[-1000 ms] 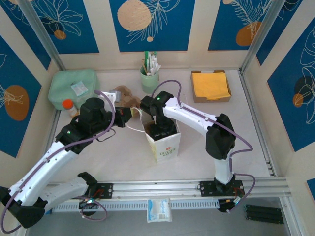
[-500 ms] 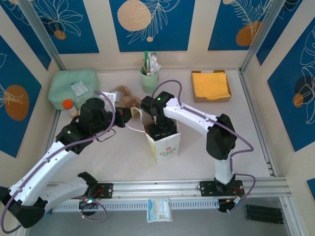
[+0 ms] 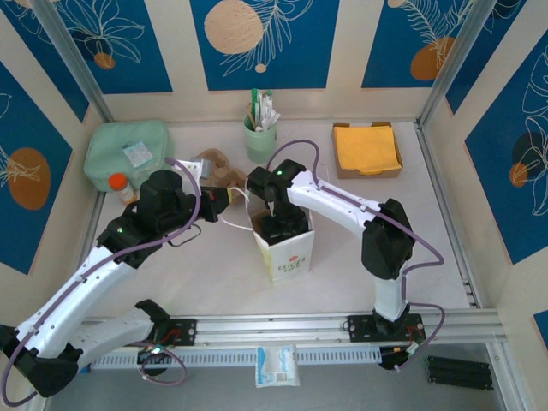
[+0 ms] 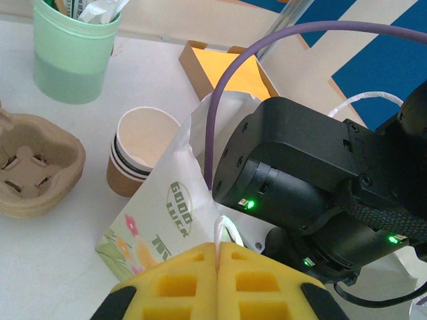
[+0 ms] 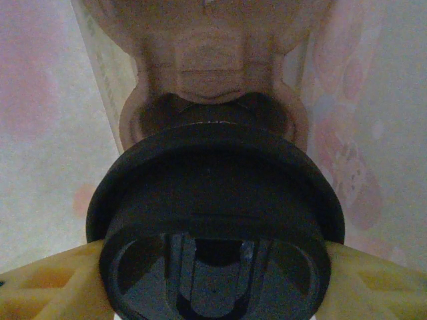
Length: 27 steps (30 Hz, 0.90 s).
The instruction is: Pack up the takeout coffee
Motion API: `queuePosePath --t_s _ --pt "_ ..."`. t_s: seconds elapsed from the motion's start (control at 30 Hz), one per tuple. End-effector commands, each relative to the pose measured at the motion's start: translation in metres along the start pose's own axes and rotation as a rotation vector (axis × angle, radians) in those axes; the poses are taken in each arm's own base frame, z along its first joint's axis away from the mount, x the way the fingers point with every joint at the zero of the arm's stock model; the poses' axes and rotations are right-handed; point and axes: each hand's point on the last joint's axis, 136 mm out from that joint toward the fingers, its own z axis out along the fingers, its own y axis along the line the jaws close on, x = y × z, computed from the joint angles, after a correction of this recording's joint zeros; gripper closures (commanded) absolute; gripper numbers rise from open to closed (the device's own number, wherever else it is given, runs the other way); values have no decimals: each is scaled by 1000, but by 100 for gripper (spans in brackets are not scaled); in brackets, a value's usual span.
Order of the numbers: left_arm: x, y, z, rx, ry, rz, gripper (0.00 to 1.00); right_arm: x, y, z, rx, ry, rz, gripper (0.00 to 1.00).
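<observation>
**Right arm holds still, coffee in the bag**

The right arm is holding still. The right gripper (image 5: 213, 267) pinches the lidded coffee (image 5: 213, 193) inside the bag (image 3: 291, 254), above what looks like a pulp carrier (image 5: 213, 53). The cup should descend level and seat before release. The left gripper (image 4: 218, 267), pressed together on the handle (image 4: 224, 233), steadies the bag. The right arm bends steeply downward.

Your takeout coffee (image 5: 215, 193) wears its round black lid. It stands upright inside the paper bag (image 5: 47, 133), gripped by the right pincer (image 5: 213, 277).
</observation>
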Motion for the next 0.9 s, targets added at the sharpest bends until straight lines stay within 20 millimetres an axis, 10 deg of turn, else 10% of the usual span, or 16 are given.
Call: queuePosePath --t_s 0.0,0.87 --pt "-4 1 -1 -4 -17 -8 100 -1 -10 45 58 89 50 35" --pt "-4 2 -2 -4 -18 -8 100 -2 -16 82 87 140 83 32"
